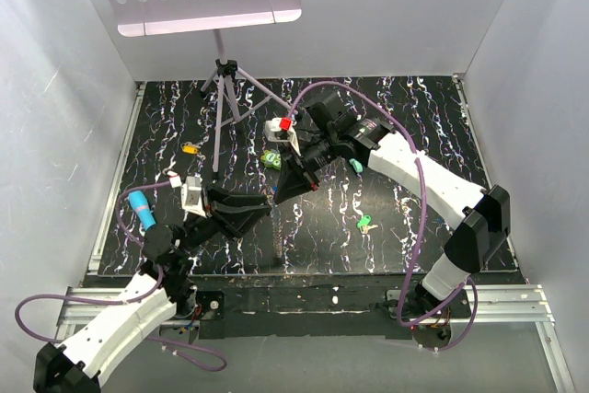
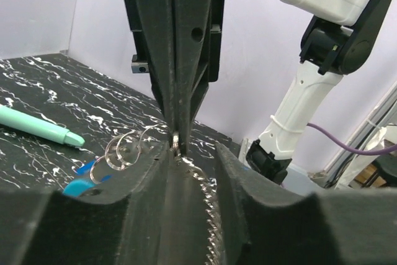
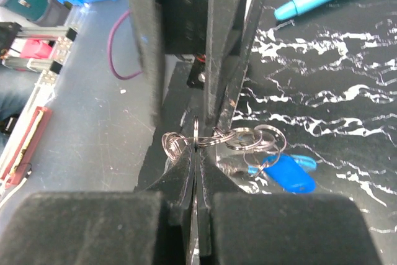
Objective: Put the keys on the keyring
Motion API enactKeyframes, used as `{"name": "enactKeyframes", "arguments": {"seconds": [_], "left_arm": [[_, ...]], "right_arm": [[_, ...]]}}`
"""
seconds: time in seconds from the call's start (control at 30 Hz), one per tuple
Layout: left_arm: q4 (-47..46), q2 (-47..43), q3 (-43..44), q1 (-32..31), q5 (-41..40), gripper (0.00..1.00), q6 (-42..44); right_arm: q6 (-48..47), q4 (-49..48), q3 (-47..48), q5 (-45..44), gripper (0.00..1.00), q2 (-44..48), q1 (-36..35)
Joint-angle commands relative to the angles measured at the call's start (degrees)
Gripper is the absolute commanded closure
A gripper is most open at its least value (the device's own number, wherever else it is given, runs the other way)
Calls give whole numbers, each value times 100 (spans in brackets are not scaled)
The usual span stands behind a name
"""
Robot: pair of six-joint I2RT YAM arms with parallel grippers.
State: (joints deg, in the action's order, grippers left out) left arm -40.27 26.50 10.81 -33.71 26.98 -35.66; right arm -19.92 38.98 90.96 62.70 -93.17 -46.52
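The keyring is a bunch of linked metal rings [image 3: 248,138] with a blue plastic tag [image 3: 288,173], lifted off the table's middle; it also shows in the left wrist view [image 2: 124,150]. My right gripper [image 3: 196,152] is shut on one ring of it, and its tip [image 2: 177,139] reaches down between the left fingers. My left gripper [image 2: 189,156] is open around that spot, with the keyring's metal chain hanging in its gap. The two tips meet in the top view [image 1: 275,196]. A green-headed key [image 1: 365,224] lies right of centre. A yellow-headed key [image 1: 190,146] lies far left.
A teal pen [image 1: 355,166] lies by the right arm. A chunky bright-green object [image 1: 270,160] sits behind the grippers. A tripod stand [image 1: 224,108] rises at the back. A blue cylinder [image 1: 140,207] lies at the left edge.
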Motion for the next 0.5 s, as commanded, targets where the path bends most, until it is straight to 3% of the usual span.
{"name": "enactKeyframes", "arguments": {"seconds": [0.0, 0.17, 0.3, 0.47], "left_arm": [[1151, -294, 500, -12, 246, 59, 252], [2872, -479, 1212, -12, 387, 47, 831], [4444, -260, 1958, -12, 544, 46, 1604], [4880, 276, 2338, -12, 791, 48, 2220]], "right_arm": [[-502, 792, 202, -450, 99, 159, -6], [-1399, 2620, 1273, -1153, 99, -271, -6], [-2084, 3921, 2214, -1768, 99, -632, -6], [-2472, 4838, 2761, -2401, 99, -906, -59]]}}
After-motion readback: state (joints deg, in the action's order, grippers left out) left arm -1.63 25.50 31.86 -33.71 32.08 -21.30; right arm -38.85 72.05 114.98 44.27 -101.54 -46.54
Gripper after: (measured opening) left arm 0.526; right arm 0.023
